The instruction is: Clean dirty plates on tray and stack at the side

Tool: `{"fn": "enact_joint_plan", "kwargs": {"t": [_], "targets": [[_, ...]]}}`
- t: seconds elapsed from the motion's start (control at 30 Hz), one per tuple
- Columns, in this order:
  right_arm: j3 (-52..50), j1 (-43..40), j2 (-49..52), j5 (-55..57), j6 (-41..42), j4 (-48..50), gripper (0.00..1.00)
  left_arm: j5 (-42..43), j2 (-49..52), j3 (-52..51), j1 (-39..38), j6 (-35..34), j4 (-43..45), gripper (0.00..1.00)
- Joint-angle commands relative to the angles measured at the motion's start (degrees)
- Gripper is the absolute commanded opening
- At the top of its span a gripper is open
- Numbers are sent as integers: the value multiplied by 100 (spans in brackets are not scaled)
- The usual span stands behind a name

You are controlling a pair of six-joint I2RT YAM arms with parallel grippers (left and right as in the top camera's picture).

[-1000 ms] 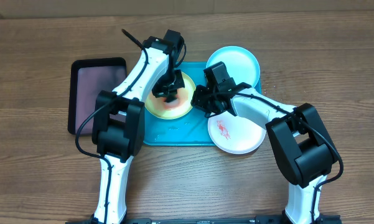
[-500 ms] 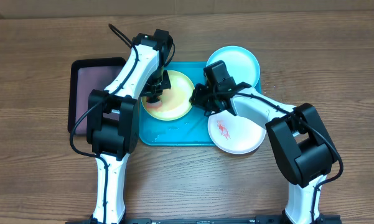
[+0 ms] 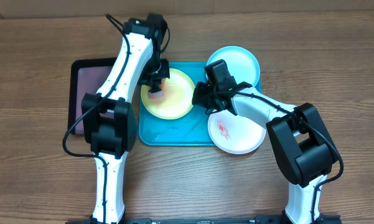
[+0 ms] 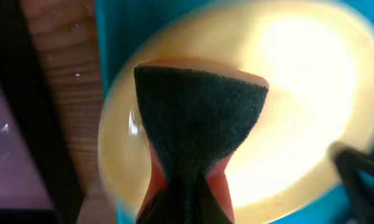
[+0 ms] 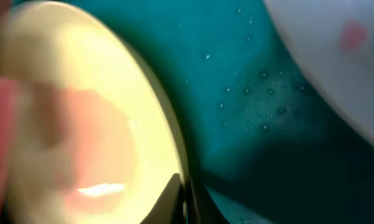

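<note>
The yellow-green plate point(image 3: 173, 96) lies on the turquoise tray point(image 3: 174, 132). My left gripper point(image 3: 156, 84) is shut on a sponge with a dark scrub face and orange body point(image 4: 196, 118), lifted above the plate's left part point(image 4: 299, 68). My right gripper point(image 3: 197, 98) is shut on the yellow-green plate's right rim point(image 5: 174, 155). The light blue plate point(image 3: 241, 62) sits at the tray's far right corner. The white plate point(image 3: 239, 134) with a red sauce smear lies at the tray's right edge, also showing in the right wrist view point(image 5: 336, 56).
A black tray with a pinkish-brown inside point(image 3: 87, 81) lies left of the turquoise tray. Water droplets dot the turquoise tray floor point(image 5: 261, 106). Wooden table point(image 3: 336, 43) surrounds everything.
My left gripper has moved with the sponge from the plate's middle toward its far left edge. The orange smear on the plate has faded. The right gripper has just closed on the rim.
</note>
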Motion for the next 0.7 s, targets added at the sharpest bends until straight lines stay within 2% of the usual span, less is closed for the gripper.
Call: {"fn": "enact_joint_plan", "kwargs": {"t": [0.0, 0.23, 0.47, 0.67], "targets": [[72, 26, 70, 166, -105, -94, 4, 85, 11, 695, 7, 111, -236, 4], [310, 15, -437, 225, -507, -841, 4, 81, 11, 1355, 245, 68, -522, 4], [658, 26, -1255, 1038, -1058, -2133, 4, 39, 11, 1410, 501, 68, -522, 4], [949, 33, -1574, 1803, -1377, -2964, 4, 39, 11, 1410, 551, 68, -409, 4]]}}
